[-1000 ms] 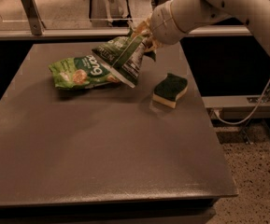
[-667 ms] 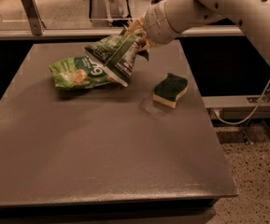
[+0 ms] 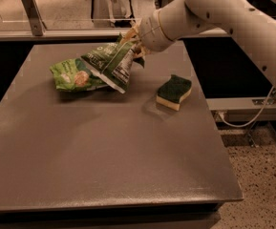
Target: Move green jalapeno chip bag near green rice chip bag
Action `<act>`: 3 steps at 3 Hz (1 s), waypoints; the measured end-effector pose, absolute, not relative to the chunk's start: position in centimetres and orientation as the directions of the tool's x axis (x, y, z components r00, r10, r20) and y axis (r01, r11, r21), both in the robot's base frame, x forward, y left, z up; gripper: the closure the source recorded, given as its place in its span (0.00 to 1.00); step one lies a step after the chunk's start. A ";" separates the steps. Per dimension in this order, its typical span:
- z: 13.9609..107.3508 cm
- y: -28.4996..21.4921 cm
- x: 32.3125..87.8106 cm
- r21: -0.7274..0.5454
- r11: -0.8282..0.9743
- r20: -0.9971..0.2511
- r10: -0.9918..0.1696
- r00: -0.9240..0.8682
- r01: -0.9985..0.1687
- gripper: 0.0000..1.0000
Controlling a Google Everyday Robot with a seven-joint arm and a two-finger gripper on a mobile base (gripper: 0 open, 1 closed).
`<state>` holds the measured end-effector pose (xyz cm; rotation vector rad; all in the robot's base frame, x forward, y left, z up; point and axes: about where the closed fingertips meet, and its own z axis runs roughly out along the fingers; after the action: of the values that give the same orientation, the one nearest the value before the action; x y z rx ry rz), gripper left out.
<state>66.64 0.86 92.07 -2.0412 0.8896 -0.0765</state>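
The green jalapeno chip bag (image 3: 112, 63) shows its back with a white nutrition panel and hangs tilted from my gripper (image 3: 132, 42), which is opening at its upper right edge. Its lower end lies over the right part of the green rice chip bag (image 3: 71, 75), a light green bag with pale chips pictured, lying on the table at the back left. My white arm comes in from the upper right.
A green and yellow sponge (image 3: 174, 91) lies on the grey table (image 3: 113, 151) to the right of the bags. A rail (image 3: 30, 11) and dark shelving stand behind the table. A cable (image 3: 252, 118) hangs at the right edge over speckled floor.
My gripper has carried the jalapeno bag a little left and down, so it now overlaps the rice chip bag more. The sponge and rice bag have not moved.
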 end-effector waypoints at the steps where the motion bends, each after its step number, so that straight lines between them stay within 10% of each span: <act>1: 92.0 1.1 66.6 -0.746 -0.356 -0.267 -0.613 0.743 -0.562 0.58; 3: 91.7 1.5 66.5 -0.744 -0.361 -0.270 -0.608 0.747 -0.562 0.12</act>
<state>66.53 1.53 91.72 -2.0476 0.8815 -0.0641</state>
